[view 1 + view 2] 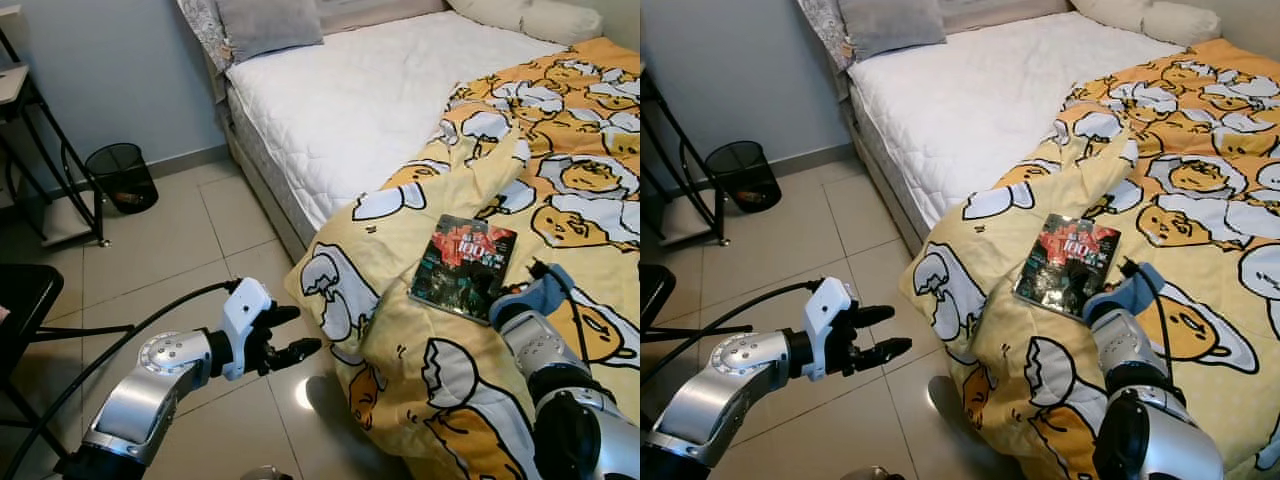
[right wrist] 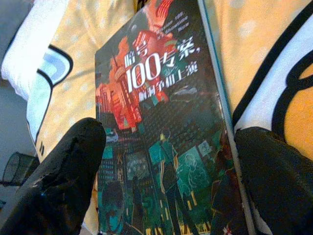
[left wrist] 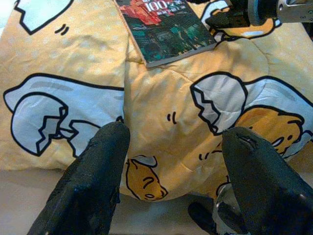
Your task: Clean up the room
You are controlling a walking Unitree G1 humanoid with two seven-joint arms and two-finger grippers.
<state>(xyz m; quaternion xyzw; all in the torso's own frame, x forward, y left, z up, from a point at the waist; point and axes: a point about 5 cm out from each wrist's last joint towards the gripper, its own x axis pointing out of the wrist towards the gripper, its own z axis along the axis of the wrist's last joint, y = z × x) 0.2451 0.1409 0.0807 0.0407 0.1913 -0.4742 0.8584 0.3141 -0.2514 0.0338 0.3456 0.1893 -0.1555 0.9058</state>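
Your right end effector point(image 2: 171, 171) sits released over the book point(image 1: 463, 267) at center right on the yellow blanket point(image 1: 560, 200); your left end effector point(image 1: 290, 335), lower left, is also released.

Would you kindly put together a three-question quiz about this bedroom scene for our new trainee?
1. True or false: the book lies on the bare white mattress.
2. Which gripper is at the book? A) left gripper B) right gripper
3. Fill in: the black mesh bin stands on the ____.

Key:
1. False; it lies on the yellow blanket.
2. B; its open fingers straddle the book, while the left gripper hangs open over the floor beside the bed.
3. Floor.
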